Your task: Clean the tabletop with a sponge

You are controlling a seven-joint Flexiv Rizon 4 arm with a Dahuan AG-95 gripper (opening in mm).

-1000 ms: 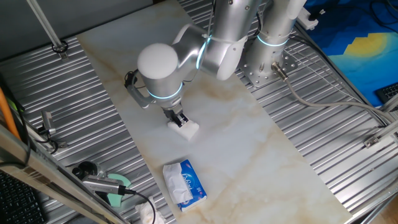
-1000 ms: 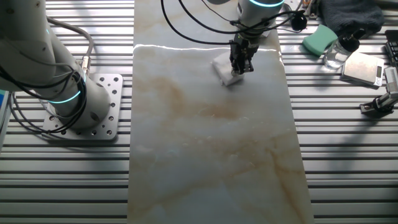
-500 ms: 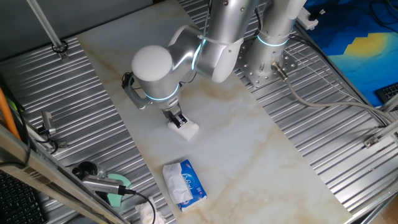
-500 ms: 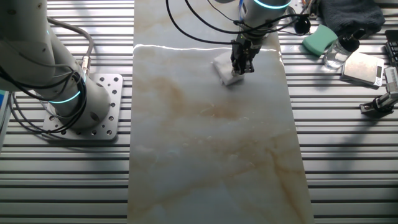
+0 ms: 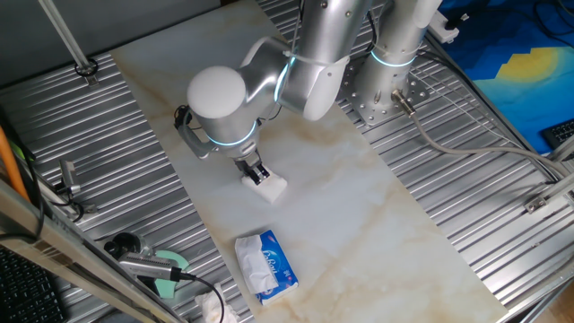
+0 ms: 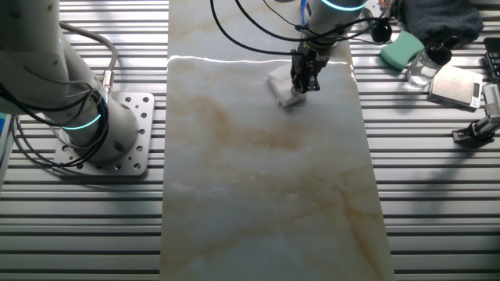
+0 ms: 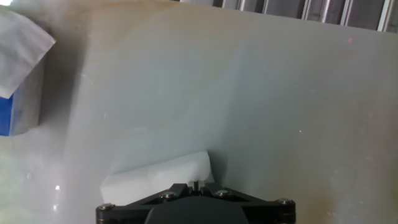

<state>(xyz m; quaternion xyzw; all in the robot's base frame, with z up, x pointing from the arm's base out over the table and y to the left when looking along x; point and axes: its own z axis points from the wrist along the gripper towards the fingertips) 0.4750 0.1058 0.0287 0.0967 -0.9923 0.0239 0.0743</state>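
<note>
Sponge (image 5: 271, 187) is a small white soft block with uneven edges, and it lies flat on the tabletop (image 5: 359, 206), about in the middle of the slab's width and in the half that is nearer to the tissue pack (image 5: 265, 266). The tabletop is a long white marble-look slab, smooth and glossy, with pale tan-brown veins; one bright line of reflected light runs across it in the other fixed view. The claw (image 5: 258, 173) comes down on the sponge from above, its dark fingers (image 6: 305, 72) narrow and closed onto the top of the block, so the sponge is held between them and pressed to the slab. In the other fixed view the sponge (image 6: 284, 87) shows out to the left of and below the claw (image 6: 305, 84), with its corner slightly rumpled. In the hand view the sponge (image 7: 158, 180) fills the bottom centre just above the black body of the hand, its upper edge pale and a little slanted, and the tissue pack (image 7: 18, 81) is seen at the left edge, apart from the sponge. The blue-and-white tissue pack lies on the slab near the sponge, not touching it. Ribbed grey metal bench (image 5: 134, 170) carries the slab on both sides.
</note>
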